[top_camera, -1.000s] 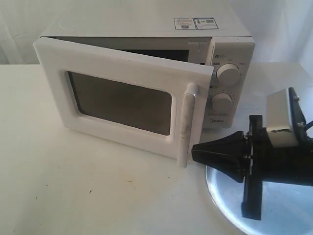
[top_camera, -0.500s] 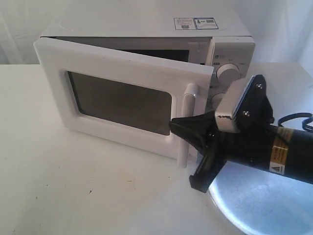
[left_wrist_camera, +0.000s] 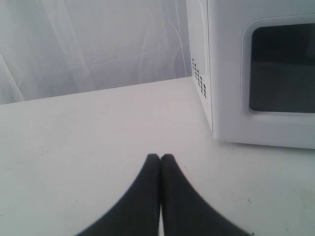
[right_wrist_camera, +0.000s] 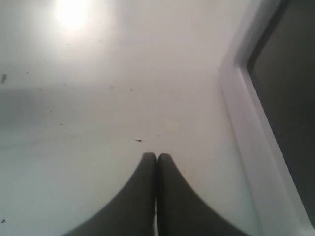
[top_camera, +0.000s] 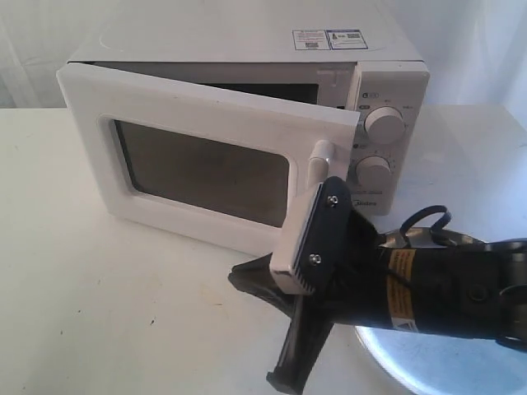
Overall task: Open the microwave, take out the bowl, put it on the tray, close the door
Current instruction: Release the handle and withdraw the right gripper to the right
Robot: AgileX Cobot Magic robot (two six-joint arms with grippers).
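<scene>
The white microwave [top_camera: 247, 41] stands at the back with its door [top_camera: 206, 123] swung partly open, the handle [top_camera: 317, 160] on the free edge. My right gripper [top_camera: 235, 280] is shut and empty, low over the table just in front of the door's lower right corner. In the right wrist view the same gripper [right_wrist_camera: 156, 155] points at bare table beside the door frame [right_wrist_camera: 246, 128]. My left gripper [left_wrist_camera: 160, 156] is shut and empty, facing the microwave's left side [left_wrist_camera: 202, 59]. The silver tray [top_camera: 428, 370] lies under my right arm. The bowl is hidden.
Two round knobs [top_camera: 384, 123] sit on the microwave's right panel. A black cable [top_camera: 428, 218] loops above my right arm. White table [top_camera: 123, 313] spreads to the left of the gripper. A white backdrop curtain [left_wrist_camera: 98, 44] hangs behind.
My right gripper has swung left and down, from beside the tray, past the door handle, to in front of the door's lower corner. The wrist has rolled. The door has not moved.
</scene>
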